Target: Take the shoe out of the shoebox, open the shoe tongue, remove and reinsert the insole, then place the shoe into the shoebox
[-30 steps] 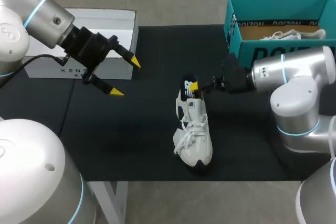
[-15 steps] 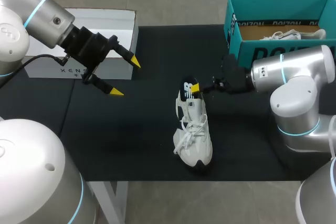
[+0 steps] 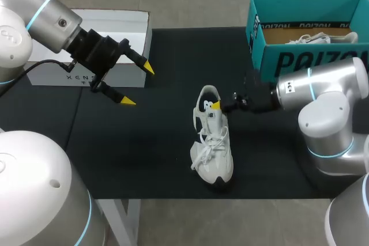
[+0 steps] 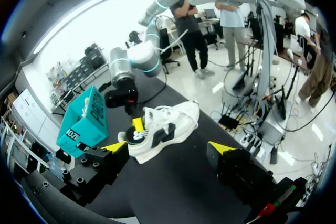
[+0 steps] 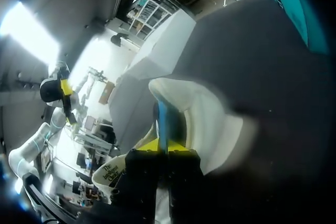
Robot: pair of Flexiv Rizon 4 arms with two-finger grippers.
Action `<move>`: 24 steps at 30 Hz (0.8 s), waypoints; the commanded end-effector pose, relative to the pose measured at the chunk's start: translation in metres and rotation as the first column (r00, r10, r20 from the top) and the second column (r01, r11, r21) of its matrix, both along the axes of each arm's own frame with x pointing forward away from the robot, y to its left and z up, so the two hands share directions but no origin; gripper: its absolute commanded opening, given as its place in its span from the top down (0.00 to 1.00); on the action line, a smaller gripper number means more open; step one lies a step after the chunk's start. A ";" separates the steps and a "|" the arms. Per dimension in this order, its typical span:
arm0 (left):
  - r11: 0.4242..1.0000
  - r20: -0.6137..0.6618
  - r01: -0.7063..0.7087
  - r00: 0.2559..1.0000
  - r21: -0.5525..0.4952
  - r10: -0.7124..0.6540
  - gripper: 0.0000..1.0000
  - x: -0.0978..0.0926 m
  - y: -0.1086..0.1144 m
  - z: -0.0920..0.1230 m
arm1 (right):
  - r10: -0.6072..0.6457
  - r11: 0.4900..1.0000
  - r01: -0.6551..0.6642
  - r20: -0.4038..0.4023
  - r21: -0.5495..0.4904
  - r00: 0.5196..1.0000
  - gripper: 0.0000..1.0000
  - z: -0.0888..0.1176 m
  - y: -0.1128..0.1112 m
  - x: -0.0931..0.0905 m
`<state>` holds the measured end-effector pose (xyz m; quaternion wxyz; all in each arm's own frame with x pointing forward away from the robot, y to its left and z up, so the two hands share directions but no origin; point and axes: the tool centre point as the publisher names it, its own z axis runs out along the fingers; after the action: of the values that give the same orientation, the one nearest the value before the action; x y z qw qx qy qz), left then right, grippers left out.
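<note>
Pinching the insole [image 5: 162, 116] edge-on, right gripper [image 3: 214, 105] has both yellow tips pressed together on the thin sheet at the shoe's heel opening. White shoe [image 3: 214, 148] stands upright on its sole mid-table on the black mat [image 3: 155, 142], outside the teal shoebox [image 3: 277, 59], toe toward the robot. Shoebox sits at the far right and has another white shoe [image 3: 314, 38] inside. Left gripper [image 3: 138, 84] hangs with fingers spread wide and nothing between them, just beside the white box [image 3: 115, 21], well apart from the shoe.
</note>
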<state>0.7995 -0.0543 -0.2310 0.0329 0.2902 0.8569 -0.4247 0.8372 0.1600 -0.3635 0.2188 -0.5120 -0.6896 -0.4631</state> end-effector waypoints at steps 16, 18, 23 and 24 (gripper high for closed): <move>1.000 0.000 0.001 1.000 0.003 -0.001 0.00 0.000 0.000 0.000 | -0.016 1.000 0.016 0.052 -0.012 0.999 0.00 0.017 0.005 0.008; 1.000 0.000 0.001 1.000 0.003 -0.001 0.00 0.000 0.000 0.000 | -0.019 1.000 0.020 0.065 -0.009 0.998 0.00 0.022 0.003 0.010; 1.000 0.000 0.001 1.000 0.003 -0.001 0.00 0.000 0.000 0.000 | -0.027 1.000 0.029 0.101 -0.013 0.995 0.00 0.034 0.000 0.015; 1.000 0.000 0.001 1.000 0.003 -0.001 0.00 0.000 0.000 0.000 | -0.030 0.999 0.032 0.108 -0.015 0.994 0.00 0.036 -0.001 0.017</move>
<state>0.7995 -0.0543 -0.2310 0.0329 0.2902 0.8569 -0.4247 0.8541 0.1607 -0.3303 0.1733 -0.4973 -0.6953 -0.4892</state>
